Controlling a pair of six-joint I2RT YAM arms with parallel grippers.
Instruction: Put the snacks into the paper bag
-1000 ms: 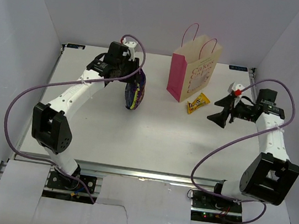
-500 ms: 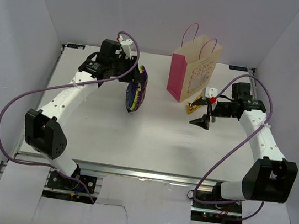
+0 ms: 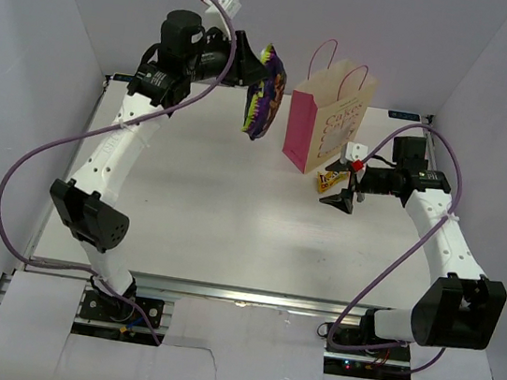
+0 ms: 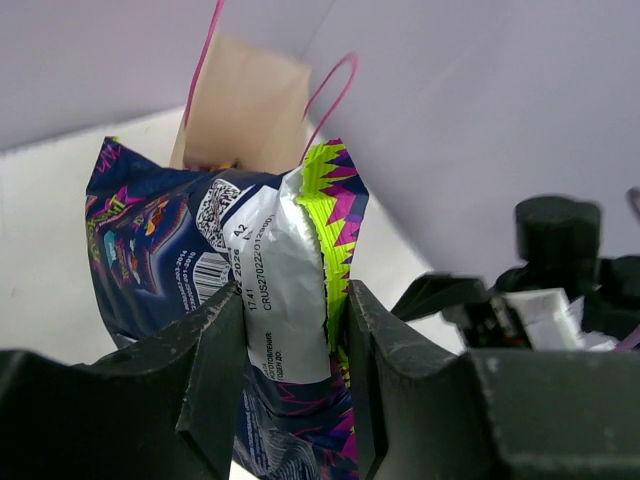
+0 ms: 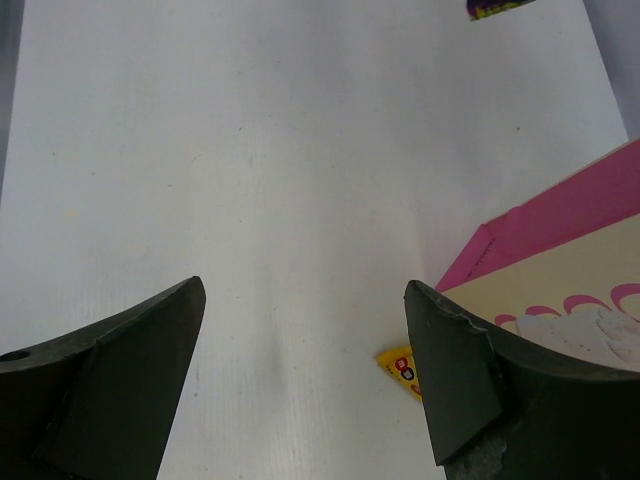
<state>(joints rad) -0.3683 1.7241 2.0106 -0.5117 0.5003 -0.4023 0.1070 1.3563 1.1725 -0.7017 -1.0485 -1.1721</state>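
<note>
My left gripper (image 3: 249, 61) is shut on the top seal of the blue-purple chip bag (image 3: 263, 104) and holds it high in the air, just left of the paper bag (image 3: 327, 120). In the left wrist view the chip bag (image 4: 220, 270) is pinched between my fingers (image 4: 222, 350), with the paper bag (image 4: 245, 100) behind it. My right gripper (image 3: 341, 190) is open and well above the table, next to a small yellow packet (image 3: 330, 176) at the paper bag's foot. The packet (image 5: 399, 368) peeks out beside my right finger (image 5: 455, 370). No other snacks show.
White walls close in the table (image 3: 231, 215) on three sides. The paper bag's pink side panel (image 5: 540, 225) stands close to my right gripper. Purple cables loop off both arms.
My left gripper has lifted the chip bag up and to the right, towards the paper bag's top. My right gripper has moved left to the yellow packet and stays open.
</note>
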